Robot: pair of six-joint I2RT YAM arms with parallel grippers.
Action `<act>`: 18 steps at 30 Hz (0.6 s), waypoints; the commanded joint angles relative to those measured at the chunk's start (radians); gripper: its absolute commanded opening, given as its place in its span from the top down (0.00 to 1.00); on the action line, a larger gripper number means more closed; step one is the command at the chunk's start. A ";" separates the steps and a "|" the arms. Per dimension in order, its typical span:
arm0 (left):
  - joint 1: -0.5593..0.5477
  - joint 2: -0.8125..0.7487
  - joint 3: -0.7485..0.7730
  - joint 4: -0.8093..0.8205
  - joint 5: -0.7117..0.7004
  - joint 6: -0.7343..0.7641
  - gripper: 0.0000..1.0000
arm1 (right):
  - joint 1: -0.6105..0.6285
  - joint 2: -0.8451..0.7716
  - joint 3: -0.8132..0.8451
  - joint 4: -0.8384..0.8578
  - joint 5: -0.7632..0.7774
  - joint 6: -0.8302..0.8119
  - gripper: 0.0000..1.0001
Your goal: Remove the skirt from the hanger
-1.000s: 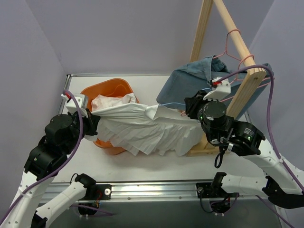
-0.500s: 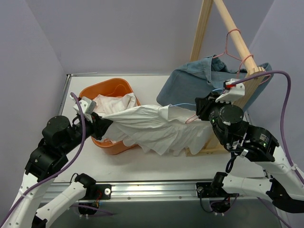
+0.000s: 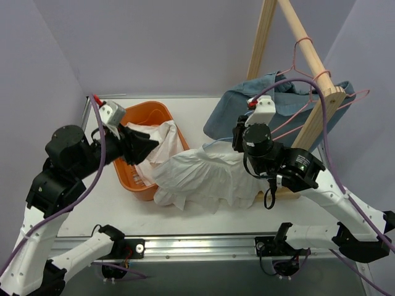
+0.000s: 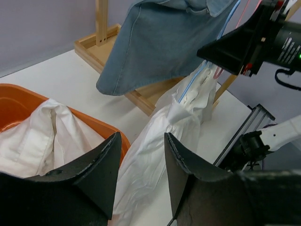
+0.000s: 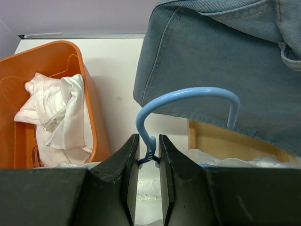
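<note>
Skirt [image 3: 203, 179] hanging in air between orange basket [image 3: 154, 111] and wooden rack [image 3: 308, 55], waistband end reaching up to blue hanger [image 5: 188, 96]. Your right gripper [image 5: 148, 155] pinching hanger neck, jaws pressing on wire. Your left gripper [image 4: 141, 141] hovering spread, gripping nothing, by basket. You're sitting roughly midway: hanger hook hanging free of rack, skirt seemingly clinging on; pulling it off remaining.
</note>
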 commanded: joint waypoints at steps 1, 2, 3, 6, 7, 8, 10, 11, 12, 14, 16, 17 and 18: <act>-0.014 0.089 0.104 -0.074 -0.036 -0.074 0.50 | 0.000 0.017 0.065 0.044 0.030 0.019 1.00; -0.021 0.121 0.117 -0.077 -0.060 -0.076 0.51 | 0.000 0.037 0.071 0.044 0.034 0.020 1.00; -0.034 0.140 0.150 -0.101 -0.075 -0.074 0.51 | 0.000 0.046 0.085 0.043 0.034 0.022 1.00; -0.124 0.235 0.230 -0.169 -0.164 -0.058 0.50 | 0.000 0.094 0.109 0.034 0.039 0.017 1.00; -0.158 0.258 0.247 -0.184 -0.201 -0.053 0.51 | 0.000 0.103 0.128 0.031 0.041 0.017 1.00; -0.225 0.292 0.256 -0.199 -0.241 -0.050 0.51 | 0.001 0.118 0.134 0.028 0.045 0.017 1.00; -0.262 0.310 0.264 -0.198 -0.298 -0.059 0.50 | 0.001 0.124 0.148 0.028 0.048 0.019 1.00; -0.268 0.312 0.258 -0.178 -0.298 -0.067 0.50 | 0.001 0.126 0.148 0.029 0.054 0.020 1.00; -0.268 0.312 0.252 -0.169 -0.298 -0.077 0.50 | 0.001 0.127 0.149 0.031 0.056 0.020 1.00; -0.278 0.324 0.252 -0.163 -0.298 -0.085 0.49 | 0.003 0.135 0.154 0.023 0.056 0.023 1.00; -0.296 0.344 0.259 -0.163 -0.322 -0.088 0.49 | 0.003 0.140 0.154 0.018 0.057 0.025 1.00; -0.304 0.350 0.265 -0.160 -0.329 -0.088 0.49 | 0.003 0.140 0.148 0.020 0.057 0.026 1.00; -0.311 0.356 0.267 -0.158 -0.333 -0.088 0.49 | 0.003 0.140 0.142 0.023 0.057 0.026 1.00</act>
